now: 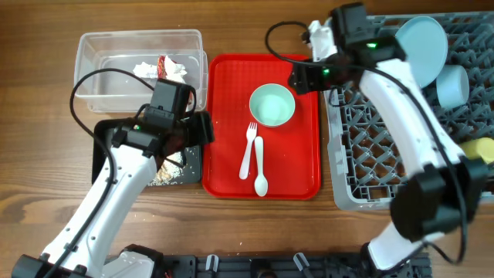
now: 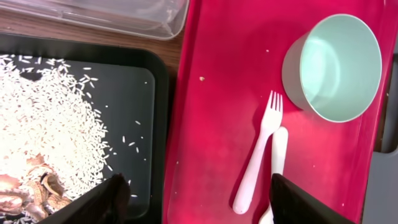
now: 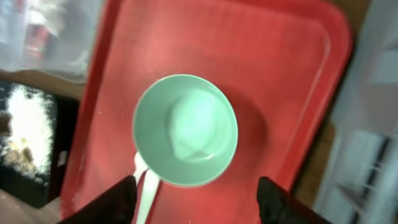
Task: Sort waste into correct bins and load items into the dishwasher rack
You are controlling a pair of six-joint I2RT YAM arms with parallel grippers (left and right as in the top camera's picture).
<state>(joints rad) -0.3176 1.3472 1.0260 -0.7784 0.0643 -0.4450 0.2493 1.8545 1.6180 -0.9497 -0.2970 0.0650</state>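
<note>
The pale green bowl is shown upright and empty on the far half of the red tray. The white fork and white spoon are laid close alongside each other on the near half of the tray, the fork on the left.

The right gripper is held above the tray's far half, directly over the bowl. Its jaws are spread wide and nothing is gripped.

The left gripper is poised over the tray's left edge, jaws likewise wide and empty. One finger is seen over the neighbouring black tray and the other over the red surface near the handles of the cutlery.

The black tray is set just left of the red tray's near half and is strewn with white grains and brown food scraps. The clear tub is placed left of the red tray's far half. Crumpled white tissue and a red snack wrapper are seen inside it.

The dishwasher rack is stood just right of the red tray. A light blue plate is propped on edge at the rack's far end and a light blue bowl is lodged just beside it. A yellow cup is glimpsed at the rack's right side, partly hidden by the right arm
</note>
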